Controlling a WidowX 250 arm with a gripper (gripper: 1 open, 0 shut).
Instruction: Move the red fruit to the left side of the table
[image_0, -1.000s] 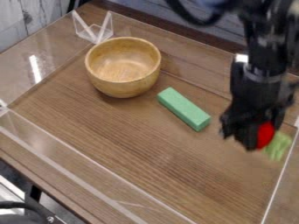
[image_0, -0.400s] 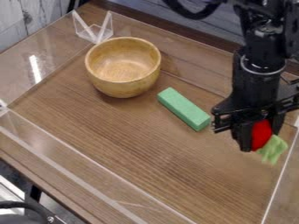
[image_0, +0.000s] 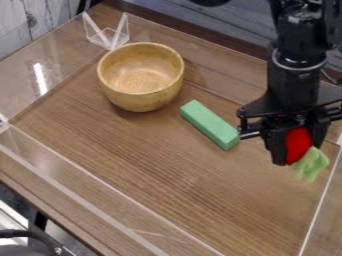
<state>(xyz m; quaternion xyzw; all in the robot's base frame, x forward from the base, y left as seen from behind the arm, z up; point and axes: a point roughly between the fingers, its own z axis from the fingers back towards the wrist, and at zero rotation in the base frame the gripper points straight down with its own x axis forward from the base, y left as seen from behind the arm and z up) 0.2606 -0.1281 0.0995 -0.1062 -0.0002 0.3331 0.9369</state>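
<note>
1. Table (image_0: 120, 190): brown wood-grain top, edged by low clear acrylic walls.
2. Wooden bowl (image_0: 140, 76): round, light wood, upright, standing on the table towards the far left corner.
3. Green block (image_0: 210, 124): rectangular, lying flat and slantwise on the table, right of centre, just beside the bowl but apart from it, one end pointing towards the right edge.

We see the gripper (image_0: 295, 140) clamped on the red fruit (image_0: 299, 146) (leafy stem hanging below), green block (image_0: 211, 124) beside, wooden bowl (image_0: 140, 75) on the surface (image_0: 120, 160).
</note>
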